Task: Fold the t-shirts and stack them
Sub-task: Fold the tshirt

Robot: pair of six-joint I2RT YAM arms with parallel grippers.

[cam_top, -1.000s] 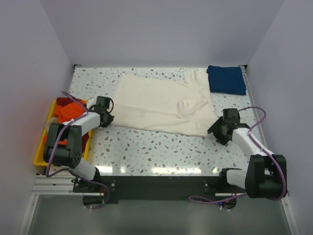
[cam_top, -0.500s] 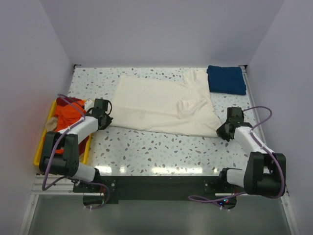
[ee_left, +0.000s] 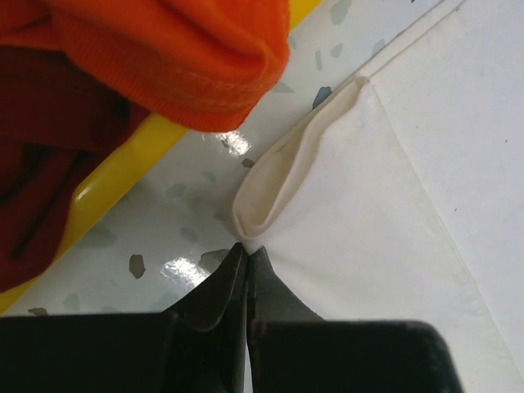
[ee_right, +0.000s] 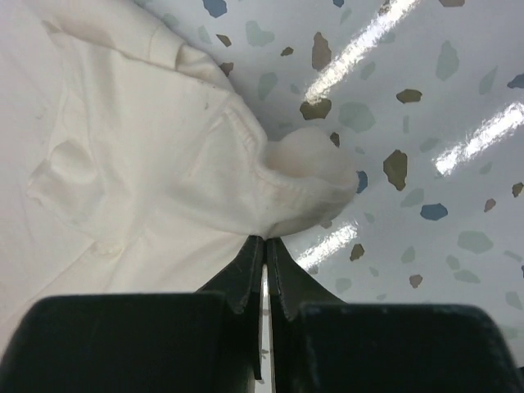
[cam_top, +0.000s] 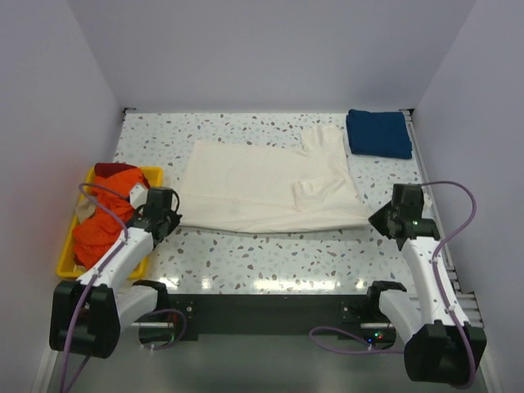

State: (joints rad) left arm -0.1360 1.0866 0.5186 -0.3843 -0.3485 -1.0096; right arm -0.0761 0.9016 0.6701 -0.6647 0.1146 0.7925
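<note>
Because each end effector has pinched one near corner of the big cream soft cloth t-shirt (cam_top: pixel 254 184), the best way to do this step is to move both arms at the same speed and the same height. That way the near edge should stay straight and the cloth should not bunch up. Lift only a little, so the far part drags flat on the speckled white tabletop (cam_top: pixel 270 250), and do not tug sideways, or a corner may slip out. The left end effector (cam_top: pixel 170 218) is closed tight on the near left corner, where the hem curls up in a small loop right at its tips (ee_left: pixel 246 254). The right end effector (cam_top: pixel 375 219) is closed tight on the near right corner, where a lump of cloth sits just past its tips (ee_right: pixel 264 241). The cream t-shirt lies spread flat between the two arms and reaches away from them toward the far side. A folded dark blue cloth t-shirt (cam_top: pixel 377 133) rests at the far right, just beside the cream one. An orange cloth t-shirt (cam_top: pixel 98 229) and a dark red cloth t-shirt (cam_top: pixel 115 169) are piled in the yellow plastic tray (cam_top: pixel 62 267) close to the left arm, so watch that the arm does not bump it.
</note>
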